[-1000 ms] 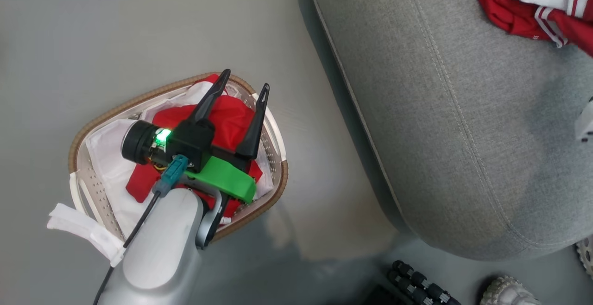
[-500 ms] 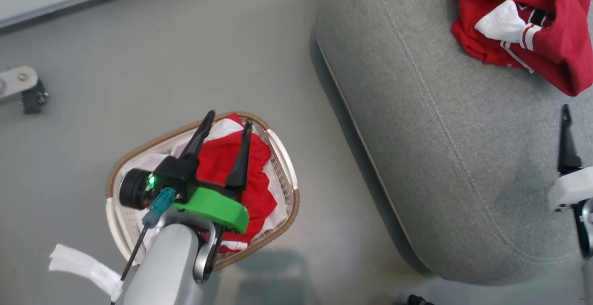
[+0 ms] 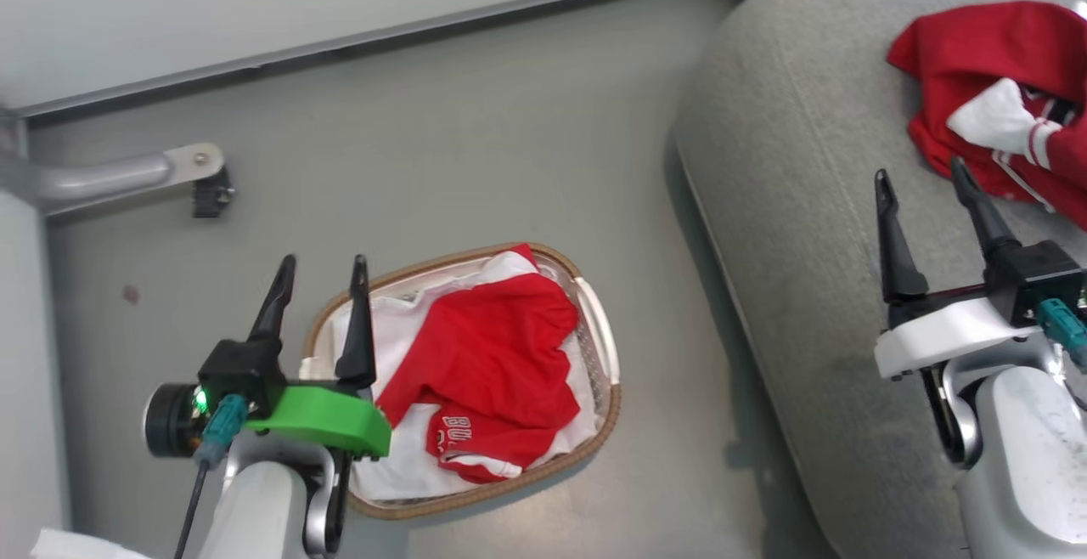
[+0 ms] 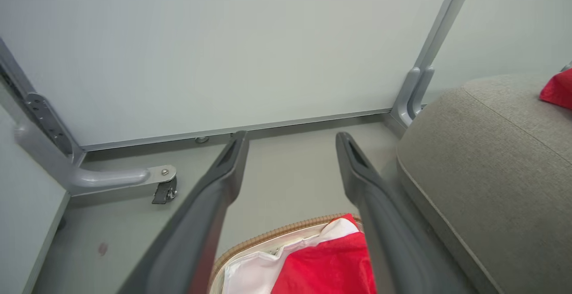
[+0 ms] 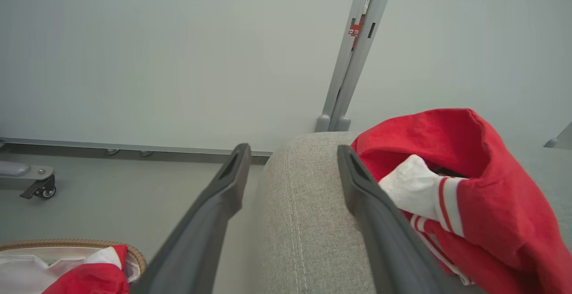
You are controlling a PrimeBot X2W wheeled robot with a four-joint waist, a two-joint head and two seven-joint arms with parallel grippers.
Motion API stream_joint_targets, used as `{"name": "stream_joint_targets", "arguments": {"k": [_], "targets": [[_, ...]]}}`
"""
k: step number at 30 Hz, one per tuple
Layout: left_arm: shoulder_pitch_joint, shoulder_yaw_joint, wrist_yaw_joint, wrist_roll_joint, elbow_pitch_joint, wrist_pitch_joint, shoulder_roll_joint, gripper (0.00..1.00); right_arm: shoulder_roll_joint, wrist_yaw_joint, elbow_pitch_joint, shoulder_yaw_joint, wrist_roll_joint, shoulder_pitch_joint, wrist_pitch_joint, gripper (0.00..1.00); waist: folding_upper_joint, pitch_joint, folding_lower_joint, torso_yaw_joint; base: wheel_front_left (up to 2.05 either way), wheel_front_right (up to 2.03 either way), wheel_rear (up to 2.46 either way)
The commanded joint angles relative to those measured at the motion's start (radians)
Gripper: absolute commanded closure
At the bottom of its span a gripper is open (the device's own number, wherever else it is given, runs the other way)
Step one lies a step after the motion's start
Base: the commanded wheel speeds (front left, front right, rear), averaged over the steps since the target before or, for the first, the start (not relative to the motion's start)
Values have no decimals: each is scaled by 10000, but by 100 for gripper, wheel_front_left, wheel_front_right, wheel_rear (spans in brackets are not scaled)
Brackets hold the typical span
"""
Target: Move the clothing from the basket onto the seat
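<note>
Both arms empty-handed; one red garment (image 3: 977, 58) on the seat (image 3: 790, 202), another in the basket (image 3: 492, 501).
Left gripper (image 3: 323, 263) hangs over the basket's left end, fingers spread wide, gripping nothing. Right gripper (image 3: 919, 170) hangs over the seat, fingers equally parted and empty, tips close beside the red garment heaped at the seat's far right; contact cannot be told. Second red garment (image 3: 492, 355), with white lettering, lies crumpled on the white liner (image 3: 374, 347) inside the basket. The basket stands on the grey floor (image 3: 467, 143) near the seat, apart from it.
</note>
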Motion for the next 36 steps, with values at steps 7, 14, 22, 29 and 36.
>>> {"name": "stream_joint_targets", "arguments": {"k": [7, 14, 22, 29, 36], "targets": [[730, 646, 329, -27, 135, 9, 8, 0, 421, -14, 242, 308, 55, 195, -21, 0, 0, -1146, 0, 1213, 0, 0, 0], [1299, 896, 403, -135, 378, 9, 8, 0, 643, -14, 603, 250, 103, 742, -21, 0, 0, -1747, 0, 1527, 0, 0, 0], [2198, 1070, 506, -256, 504, 9, 9, 0, 719, -14, 862, 306, 177, 1626, -20, 0, 0, -2533, 0, 1527, 0, 0, 0], [2787, 996, 564, -363, 410, 9, 8, 0, 746, -14, 931, 286, 285, 2112, -20, 0, 0, -2891, 0, 1464, 0, 0, 0], [2886, 847, 478, -617, 476, 9, 10, 0, 762, -14, 902, 374, 286, 2047, -21, 0, 0, -2780, 0, 1409, 0, 0, 0]]}}
